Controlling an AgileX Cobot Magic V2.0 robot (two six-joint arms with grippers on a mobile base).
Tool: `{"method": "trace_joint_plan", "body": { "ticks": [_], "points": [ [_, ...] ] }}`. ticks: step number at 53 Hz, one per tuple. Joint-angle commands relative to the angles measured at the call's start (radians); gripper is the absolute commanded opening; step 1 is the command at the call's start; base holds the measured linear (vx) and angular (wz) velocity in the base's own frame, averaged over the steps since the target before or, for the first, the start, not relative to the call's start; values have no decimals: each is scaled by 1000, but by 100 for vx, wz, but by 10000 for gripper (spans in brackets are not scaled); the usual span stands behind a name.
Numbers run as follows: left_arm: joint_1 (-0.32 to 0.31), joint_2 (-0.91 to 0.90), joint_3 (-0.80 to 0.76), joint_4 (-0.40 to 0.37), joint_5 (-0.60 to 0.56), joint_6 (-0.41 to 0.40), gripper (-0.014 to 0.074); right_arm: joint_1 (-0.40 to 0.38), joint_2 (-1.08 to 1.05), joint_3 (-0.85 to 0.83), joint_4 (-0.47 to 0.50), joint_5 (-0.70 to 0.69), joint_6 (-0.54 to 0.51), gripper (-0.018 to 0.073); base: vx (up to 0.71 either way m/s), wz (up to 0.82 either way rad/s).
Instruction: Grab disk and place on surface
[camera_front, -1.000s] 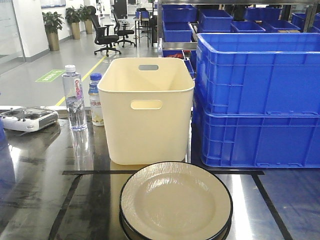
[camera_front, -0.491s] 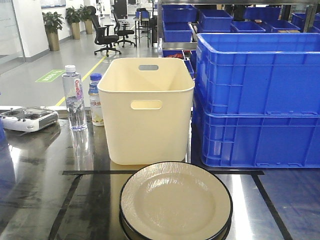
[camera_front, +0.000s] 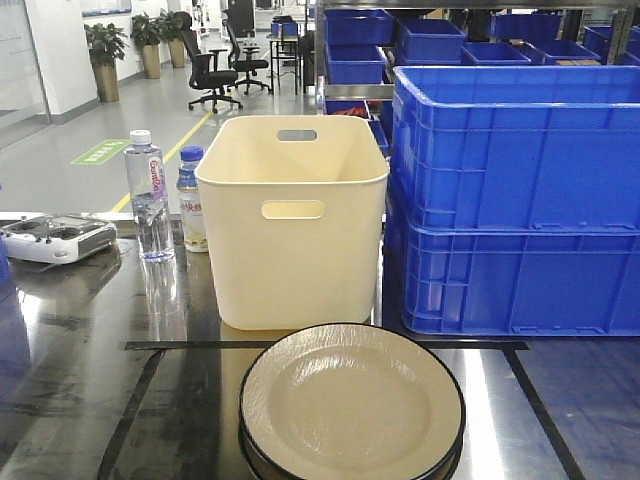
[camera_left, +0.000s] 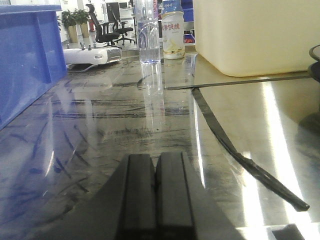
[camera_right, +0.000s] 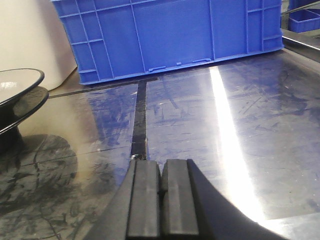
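- My left gripper (camera_left: 155, 192) has its jaws pressed together on nothing, low over the steel tabletop (camera_left: 125, 120).
- My right gripper (camera_right: 160, 200) is likewise closed and empty, beside a black tape line (camera_right: 139, 112).
- The cream plate (camera_front: 351, 401) tops a short stack on the tabletop, just before the cream bin (camera_front: 293, 220), left of the blue crates (camera_front: 515, 195).
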Motion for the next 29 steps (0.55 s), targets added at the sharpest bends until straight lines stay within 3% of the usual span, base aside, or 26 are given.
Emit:
{"method": "trace_joint_plan", "body": {
  "ticks": [1, 29],
  "points": [
    [-3, -6, 5, 0, -83, -5, -2, -2, -12, 20, -14, -77, 1, -9, 0, 0],
    [-3, -6, 5, 0, -83, -5, -2, -2, -12, 20, -14, -77, 1, -9, 0, 0]
  ]
}}
